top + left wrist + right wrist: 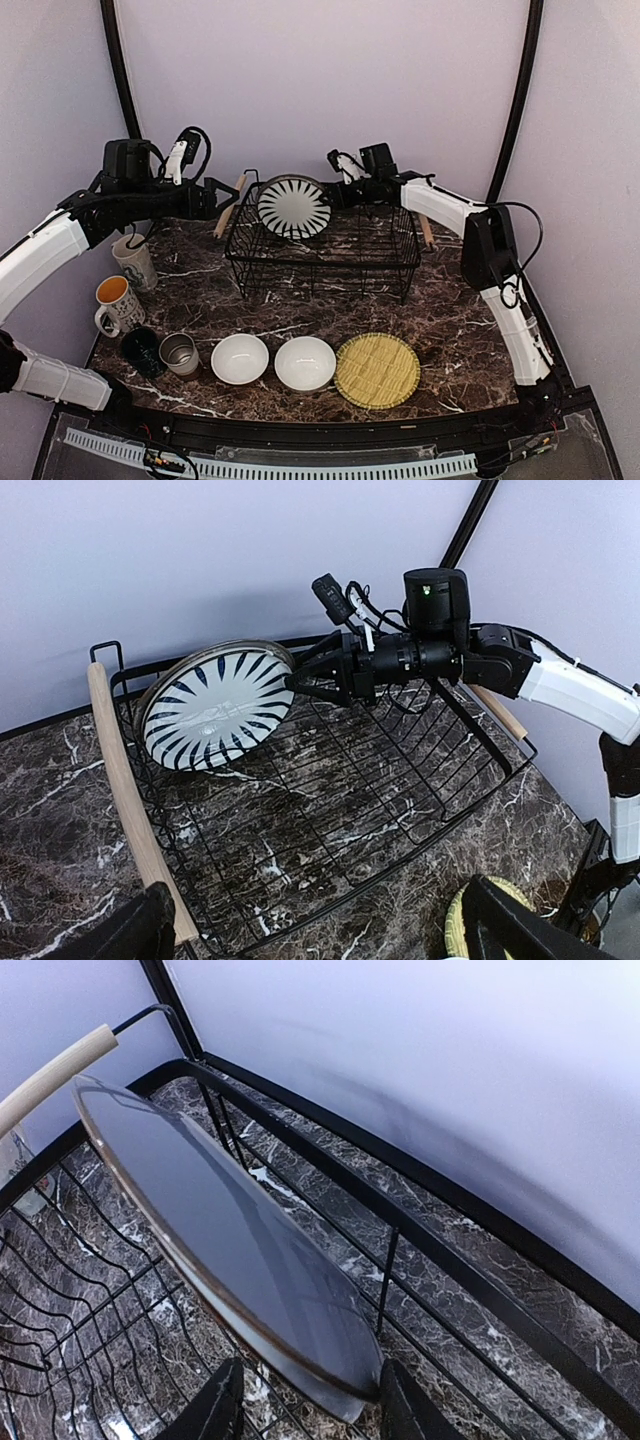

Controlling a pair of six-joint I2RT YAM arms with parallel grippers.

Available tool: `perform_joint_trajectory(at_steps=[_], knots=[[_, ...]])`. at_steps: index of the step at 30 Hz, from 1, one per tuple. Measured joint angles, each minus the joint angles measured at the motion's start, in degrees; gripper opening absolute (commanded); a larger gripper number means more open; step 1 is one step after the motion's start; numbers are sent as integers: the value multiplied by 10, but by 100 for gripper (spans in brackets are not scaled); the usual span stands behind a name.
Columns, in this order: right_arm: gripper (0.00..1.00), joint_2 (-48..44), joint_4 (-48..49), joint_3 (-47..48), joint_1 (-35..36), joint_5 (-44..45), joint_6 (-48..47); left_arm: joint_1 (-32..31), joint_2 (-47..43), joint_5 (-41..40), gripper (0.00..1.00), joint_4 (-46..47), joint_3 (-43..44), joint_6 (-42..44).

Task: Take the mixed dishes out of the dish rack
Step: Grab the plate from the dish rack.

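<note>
The black wire dish rack stands mid-table and holds two dishes: a white plate with dark radial stripes and a grey, brown-rimmed plate right behind it, leaning upright in its back left corner. My right gripper is open, its fingers either side of the plates' right rims. The right wrist view shows the grey plate between the fingers, with a gap at the left one. My left gripper is open and empty, hovering by the rack's left wooden handle. The left wrist view shows the plates, the right gripper and the rack.
Along the front stand two white bowls and a yellow plate. At the left are a steel cup, a dark mug and two pale mugs. A wall is close behind the rack.
</note>
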Motion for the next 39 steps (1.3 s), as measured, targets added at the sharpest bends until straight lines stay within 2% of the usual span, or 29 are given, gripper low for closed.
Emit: perform_joint_trajectory(at_steps=[2,4,6,9,17,22,26,30,37,39], knots=[[38,8,10,0,0,-5,-2,0,0,1,99,1,0,0],[39,14,16,0,0,-12,-5,0,0,2,99,1,0,-1],[46,22,21,3,2,-14,-5,1,0,3,99,1,0,-2],[62,29,19,3,2,-14,-3,2,0,5,99,1,0,-3],[67,29,24,2,2,1,-18,4,0,12,99,2,0,-8],[82,30,15,9,2,21,-22,4,0,14,99,5,0,-9],[89,24,2,5,2,48,4,4,0,16,99,9,0,-11],[85,1,-21,-12,2,59,37,4,0,18,99,10,0,-13],[60,-13,-29,-11,2,31,93,7,0,25,99,12,0,-15],[56,-13,-34,-10,2,19,107,7,0,25,99,12,-1,-16]])
